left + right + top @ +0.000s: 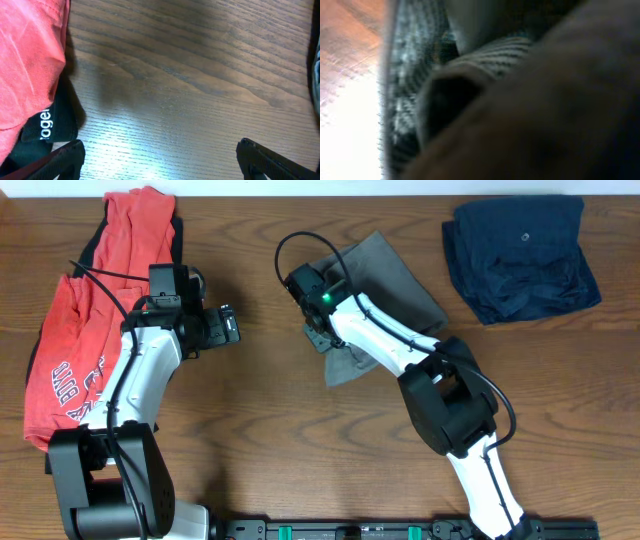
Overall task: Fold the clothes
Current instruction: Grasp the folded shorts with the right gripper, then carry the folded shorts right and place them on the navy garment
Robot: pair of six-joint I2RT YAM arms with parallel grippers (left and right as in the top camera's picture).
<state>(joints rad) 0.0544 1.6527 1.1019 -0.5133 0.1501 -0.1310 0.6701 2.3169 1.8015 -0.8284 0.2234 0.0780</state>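
A grey garment (385,275) lies crumpled at the table's middle back. My right gripper (318,338) is down on its left edge. The right wrist view is filled with blurred grey cloth (420,75) and the fingers are hidden. Red shirts (75,350) lie in a pile at the far left, with a black garment (95,240) under them. My left gripper (232,325) is open and empty over bare wood, right of the red pile. In the left wrist view its fingers (160,160) are spread wide, with red cloth (27,60) and black cloth (50,125) at the left.
A navy garment (520,255) lies bunched at the back right corner. Bare wooden table (280,440) runs across the front between the two arm bases.
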